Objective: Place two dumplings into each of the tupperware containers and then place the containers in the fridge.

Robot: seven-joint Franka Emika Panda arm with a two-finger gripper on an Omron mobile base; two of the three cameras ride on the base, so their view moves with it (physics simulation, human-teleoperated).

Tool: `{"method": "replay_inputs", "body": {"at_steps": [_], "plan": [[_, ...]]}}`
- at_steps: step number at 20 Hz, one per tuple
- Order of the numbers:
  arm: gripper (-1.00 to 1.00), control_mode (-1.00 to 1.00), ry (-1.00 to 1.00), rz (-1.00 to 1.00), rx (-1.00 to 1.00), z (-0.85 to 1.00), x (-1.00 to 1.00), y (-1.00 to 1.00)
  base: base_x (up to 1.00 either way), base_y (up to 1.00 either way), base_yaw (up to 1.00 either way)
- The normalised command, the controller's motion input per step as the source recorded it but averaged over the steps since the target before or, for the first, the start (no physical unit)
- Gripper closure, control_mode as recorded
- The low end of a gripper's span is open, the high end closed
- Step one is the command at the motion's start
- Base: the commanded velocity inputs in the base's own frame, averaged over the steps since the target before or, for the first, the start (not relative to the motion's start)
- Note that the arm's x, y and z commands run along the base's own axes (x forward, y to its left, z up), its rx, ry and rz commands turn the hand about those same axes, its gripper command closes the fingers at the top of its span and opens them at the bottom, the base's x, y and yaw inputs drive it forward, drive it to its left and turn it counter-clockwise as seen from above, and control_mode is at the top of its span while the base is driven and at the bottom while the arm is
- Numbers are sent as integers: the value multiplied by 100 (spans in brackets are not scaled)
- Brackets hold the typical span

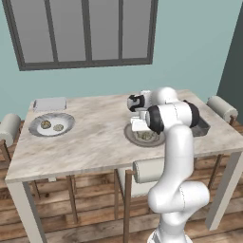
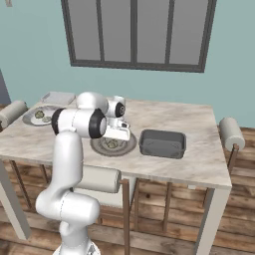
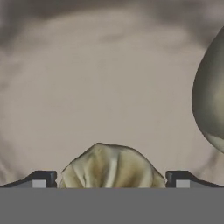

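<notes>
We have the tool [image 3: 110, 180] spread wide astride a dumpling [image 3: 110, 166]; next we must clench and lift.

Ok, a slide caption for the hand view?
Open hand straddling a pleated dumpling on the plate, second dumpling alongside.

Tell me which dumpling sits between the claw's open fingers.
The pleated tan dumpling at the bottom of the hand view, framed by both fingertips. The other dumpling on that plate lies off to the side.
</notes>
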Motion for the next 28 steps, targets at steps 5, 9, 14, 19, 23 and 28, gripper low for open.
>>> {"method": "replay_inputs", "body": {"at_steps": [5,9,14,19,23,28], "plan": [[-100,-100,0,0,0,-28,-9,0,0,0,0],[-100,-100,0,0,0,-41,-8,0,0,0,0],[-100,-100,0,0,0,-57,-12,0,0,0,0],[100,-100,0,0,0,-66,-6,0,0,0,0],[100,-100,0,0,0,-5,0,0,0,0,0],[100,-100,-2,0,0,7,0,-2,0,0,0]]}}
